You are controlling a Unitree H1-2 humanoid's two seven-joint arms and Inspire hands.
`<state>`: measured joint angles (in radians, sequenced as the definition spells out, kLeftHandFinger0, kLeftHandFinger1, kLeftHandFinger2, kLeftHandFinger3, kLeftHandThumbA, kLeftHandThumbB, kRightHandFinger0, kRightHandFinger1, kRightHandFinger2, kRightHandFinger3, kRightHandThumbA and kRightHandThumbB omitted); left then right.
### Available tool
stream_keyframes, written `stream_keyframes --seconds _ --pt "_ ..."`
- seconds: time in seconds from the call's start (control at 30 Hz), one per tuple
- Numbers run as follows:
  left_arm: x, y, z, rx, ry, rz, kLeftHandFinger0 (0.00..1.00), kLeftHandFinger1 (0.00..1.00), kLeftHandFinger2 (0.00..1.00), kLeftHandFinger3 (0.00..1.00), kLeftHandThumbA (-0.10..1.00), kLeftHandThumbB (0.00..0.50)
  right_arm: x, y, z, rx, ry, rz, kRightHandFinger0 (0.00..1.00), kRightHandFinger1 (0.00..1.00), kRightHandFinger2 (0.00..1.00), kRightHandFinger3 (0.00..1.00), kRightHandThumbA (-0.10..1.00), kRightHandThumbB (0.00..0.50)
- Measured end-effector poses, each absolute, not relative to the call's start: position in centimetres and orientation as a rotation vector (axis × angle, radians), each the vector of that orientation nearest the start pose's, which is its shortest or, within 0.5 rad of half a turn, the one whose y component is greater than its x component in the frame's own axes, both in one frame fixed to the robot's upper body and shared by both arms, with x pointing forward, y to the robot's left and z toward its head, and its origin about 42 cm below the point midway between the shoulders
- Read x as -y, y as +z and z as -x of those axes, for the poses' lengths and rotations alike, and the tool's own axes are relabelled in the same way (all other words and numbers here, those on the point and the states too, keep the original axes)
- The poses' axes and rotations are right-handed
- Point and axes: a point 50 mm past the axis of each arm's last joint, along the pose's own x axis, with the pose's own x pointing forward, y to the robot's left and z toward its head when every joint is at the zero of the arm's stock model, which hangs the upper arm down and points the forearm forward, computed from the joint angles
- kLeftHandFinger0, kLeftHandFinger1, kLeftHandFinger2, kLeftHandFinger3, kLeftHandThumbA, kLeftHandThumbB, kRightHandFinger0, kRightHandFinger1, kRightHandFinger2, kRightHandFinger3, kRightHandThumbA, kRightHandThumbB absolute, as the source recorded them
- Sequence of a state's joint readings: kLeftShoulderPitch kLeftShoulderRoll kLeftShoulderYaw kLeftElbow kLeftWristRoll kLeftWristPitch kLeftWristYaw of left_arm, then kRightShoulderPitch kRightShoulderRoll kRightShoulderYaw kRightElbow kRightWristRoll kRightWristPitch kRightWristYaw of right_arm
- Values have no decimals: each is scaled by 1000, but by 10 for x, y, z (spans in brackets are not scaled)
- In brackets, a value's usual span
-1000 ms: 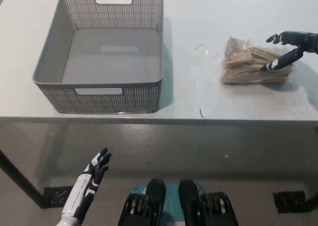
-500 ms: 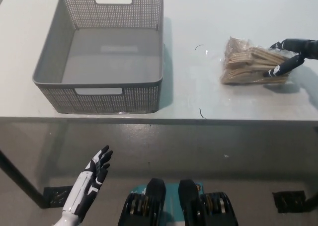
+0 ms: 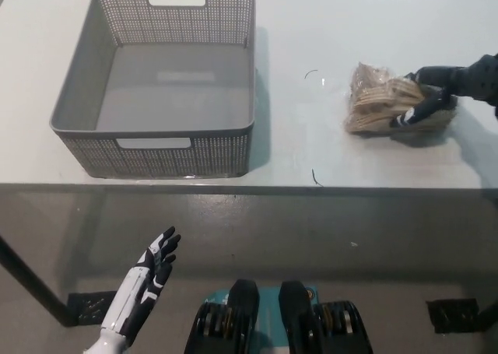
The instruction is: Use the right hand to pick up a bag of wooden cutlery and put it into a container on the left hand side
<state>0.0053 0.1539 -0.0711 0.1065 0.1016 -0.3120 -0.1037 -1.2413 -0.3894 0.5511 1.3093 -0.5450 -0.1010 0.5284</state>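
A clear bag of wooden cutlery (image 3: 381, 103) lies on the white table (image 3: 311, 152) at the right. My black right hand (image 3: 436, 96) comes in from the right edge, and its fingers wrap over the bag's right end, not yet closed on it while the bag still rests on the table. A grey perforated basket (image 3: 159, 132) stands empty on the left half of the table. Below the table's front edge at the lower left, my white left hand (image 3: 144, 284) hangs open with its fingers spread.
The basket has cut-out handles on its near and far walls. Two small dark wire-like scraps (image 3: 315, 179) lie on the table between basket and bag. The table's front edge runs across the middle of the view, with floor below.
My right hand has slid left onto the bag and its fingers are still open over the bag's right end. The left hand has barely shifted.
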Motion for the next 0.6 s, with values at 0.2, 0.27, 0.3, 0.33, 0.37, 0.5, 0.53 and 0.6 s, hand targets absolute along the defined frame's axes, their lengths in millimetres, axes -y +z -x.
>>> stream_keyframes --seconds 0.2,0.27,0.3,0.33,0.37,0.5,0.53,0.6 --pt "-235 87 -279 192 -212 -256 1000 1000 1000 1000 920 100 258 288 -583 -368 585 1353 1000 1000 1000 1000 788 500" --pt "-235 88 -279 193 -213 -256 1000 1000 1000 1000 917 99 257 285 -583 -368 586 1359 1000 1000 1000 1000 786 500" --pt "-235 88 -280 194 -213 -256 1000 1000 1000 1000 916 105 257 283 -582 -369 585 1359 1000 1000 1000 1000 803 500" --pt "-235 88 -280 195 -214 -256 1000 1000 1000 1000 914 107 257 282 -582 -365 582 1360 1000 1000 1000 1000 807 500" --pt "-235 88 -280 195 -215 -256 1000 1000 1000 1000 914 116 258 281 -582 -364 580 1363 1000 1000 1000 1000 792 500" --pt "-233 90 -283 204 -218 -256 1000 1000 1000 1000 922 117 259 278 -582 -364 568 1360 1000 1000 1000 1000 489 456" --pt "-233 91 -284 206 -218 -257 1000 1000 1000 1000 922 114 259 277 -582 -368 561 1352 1000 1000 1000 1000 377 401" --pt "-233 92 -284 208 -219 -257 1000 1000 1000 1000 924 119 260 275 -582 -365 541 1351 582 639 755 868 155 320"
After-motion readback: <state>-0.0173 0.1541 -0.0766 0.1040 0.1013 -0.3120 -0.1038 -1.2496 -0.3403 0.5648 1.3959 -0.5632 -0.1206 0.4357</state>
